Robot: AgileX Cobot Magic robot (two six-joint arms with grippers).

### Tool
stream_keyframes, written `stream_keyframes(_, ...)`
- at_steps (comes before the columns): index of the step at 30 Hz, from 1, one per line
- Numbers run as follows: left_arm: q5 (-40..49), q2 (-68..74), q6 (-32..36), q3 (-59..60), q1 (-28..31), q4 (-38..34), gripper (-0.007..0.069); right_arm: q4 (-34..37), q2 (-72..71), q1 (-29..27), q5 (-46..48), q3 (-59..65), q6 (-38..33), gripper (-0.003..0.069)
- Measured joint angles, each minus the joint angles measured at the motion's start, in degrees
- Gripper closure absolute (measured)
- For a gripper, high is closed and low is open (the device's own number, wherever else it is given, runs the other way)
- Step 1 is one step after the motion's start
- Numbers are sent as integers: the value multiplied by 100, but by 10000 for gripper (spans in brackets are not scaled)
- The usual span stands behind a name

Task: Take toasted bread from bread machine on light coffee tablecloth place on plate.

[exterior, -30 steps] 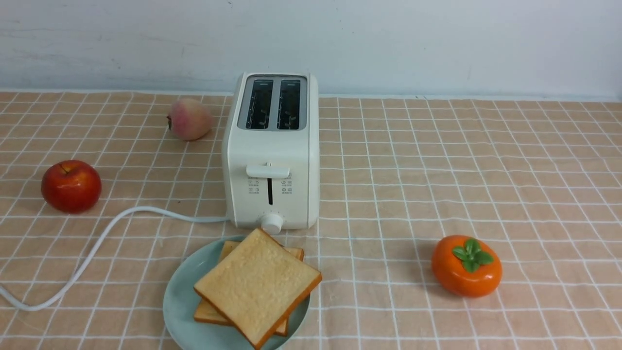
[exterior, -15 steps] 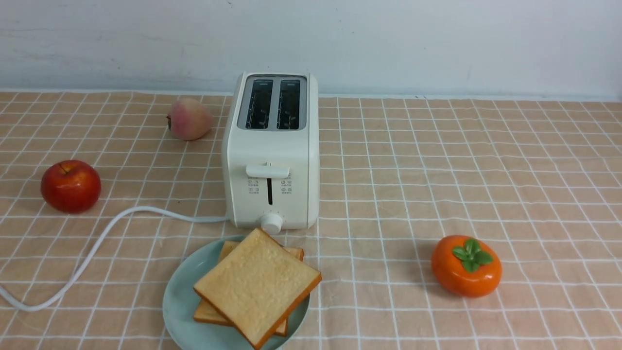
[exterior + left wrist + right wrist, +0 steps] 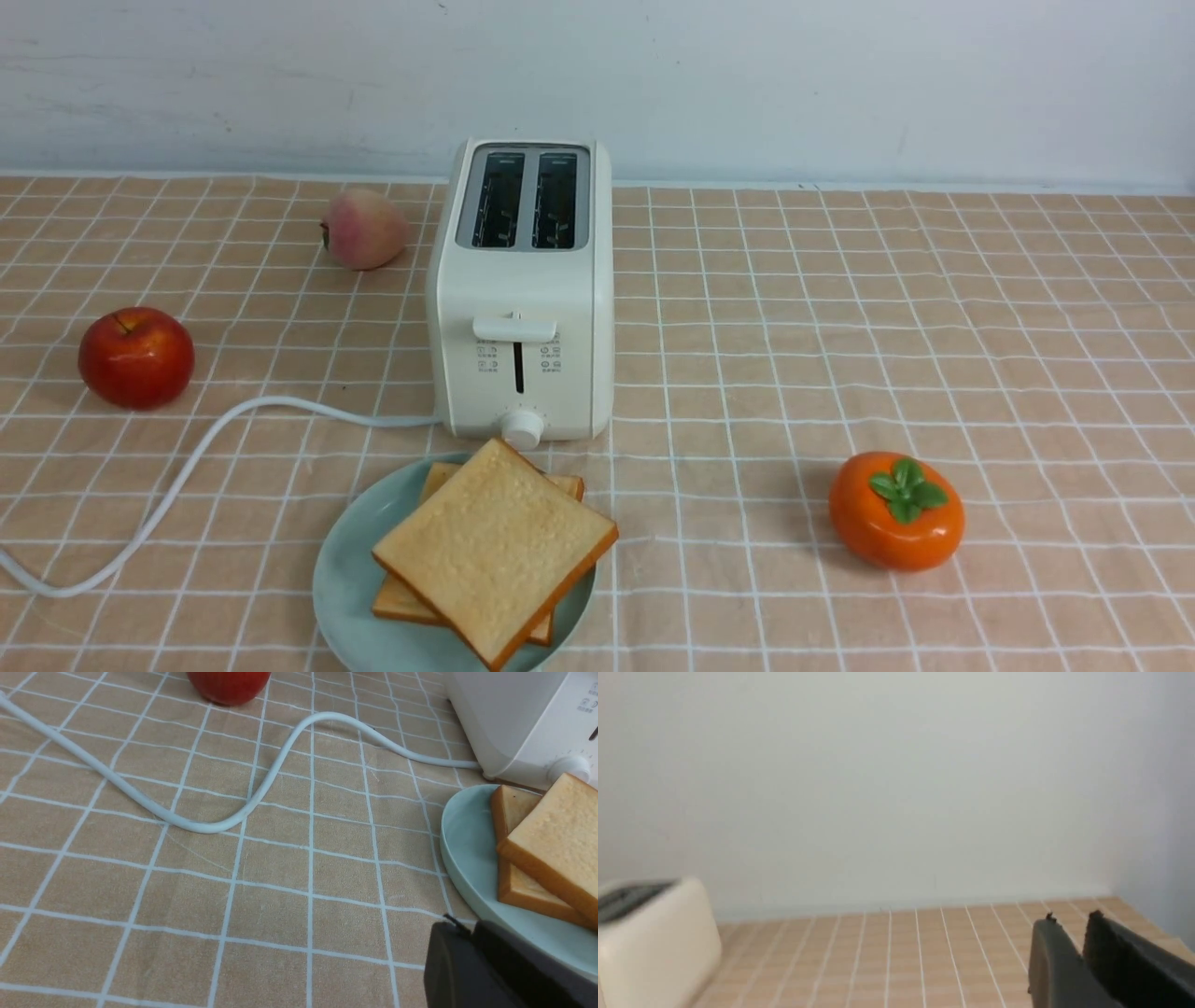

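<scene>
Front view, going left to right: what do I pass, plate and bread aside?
Red apple → pink-and-yellow round fruit → cream-white toaster → orange persimmon with green leaves. The white cord is left out, since it runs under several of these places.

The robot's left gripper [image 3: 462, 924] shows in its wrist view as two dark fingers, set close together, their tips side by side; whether they meet is unclear. The left wrist is angled downward at the near left. The right gripper [image 3: 1073, 917] points toward the far side, its wrist closer to level, and its blurred dark fingers stand slightly apart at the tips, with nothing gripped between them.
</scene>
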Motion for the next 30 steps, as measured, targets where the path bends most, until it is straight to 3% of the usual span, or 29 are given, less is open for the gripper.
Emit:
stream_keyframes(6,0,0,0,0,0,0,571,-1366,-316,121,867,973,163,540)
stream_keyframes(20,0,-2,0,5,0,0,564,-1373,-447,287,1530,1231,1521,529)
stream_keyframes(30,0,-2,0,5,6,0,557,-1379,-447,319,1534,1227,1677,513)
